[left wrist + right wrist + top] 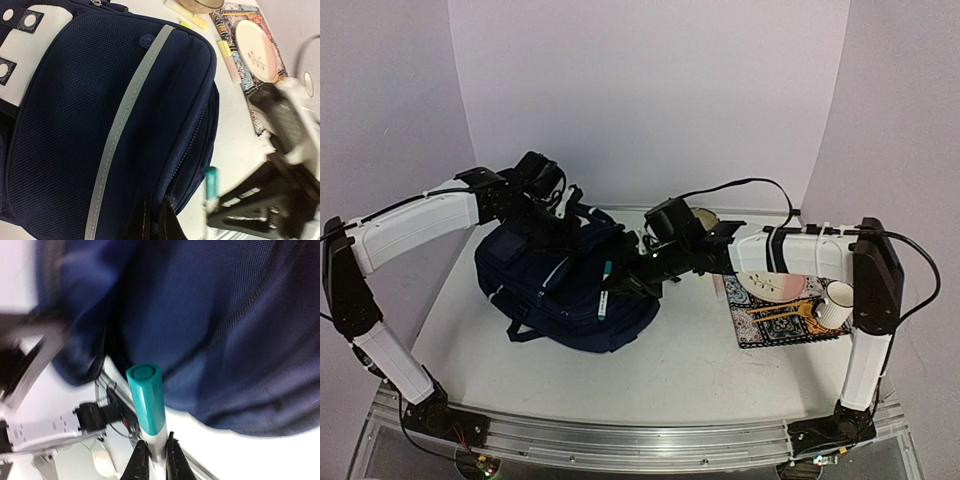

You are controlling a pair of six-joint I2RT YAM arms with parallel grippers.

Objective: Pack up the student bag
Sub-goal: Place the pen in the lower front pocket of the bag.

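Overhead view: a dark navy backpack (pixel 560 290) lies on the left half of the white table (pixel 700 370), with both arms reaching in over it. The left arm comes round from the left, so that the left gripper (pixel 154 220) sits at the rear upper part of the bag. The right arm stretches across from the right, so that the right gripper (pixel 156 454) is at the bag's right flank.

Left wrist view: the left fingers (pixel 142 225) are clenched together on the bag's fabric, right at the zip line (pixel 187 145). Whether they pinch cloth or a zip pull cannot be told. A grey stripe (pixel 125 115) runs down the mesh front pocket.

Right wrist view: the right fingers (pixel 139 462) are closed on the pale barrel of a marker (pixel 147 400). Its teal cap points away from the wrist toward the navy fabric. From above, the marker lies against the bag's top right side, cap uppermost.

To the right of the bag, a patterned mat (pixel 770 325) carries a pale plate (pixel 770 285) and a white cup (pixel 837 303). Two yellow pens (pixel 200 22) and a pink-and-yellow one (pixel 227 60) lie on the table between bag and mat, with a roll of tape (pixel 202 5) beyond them.
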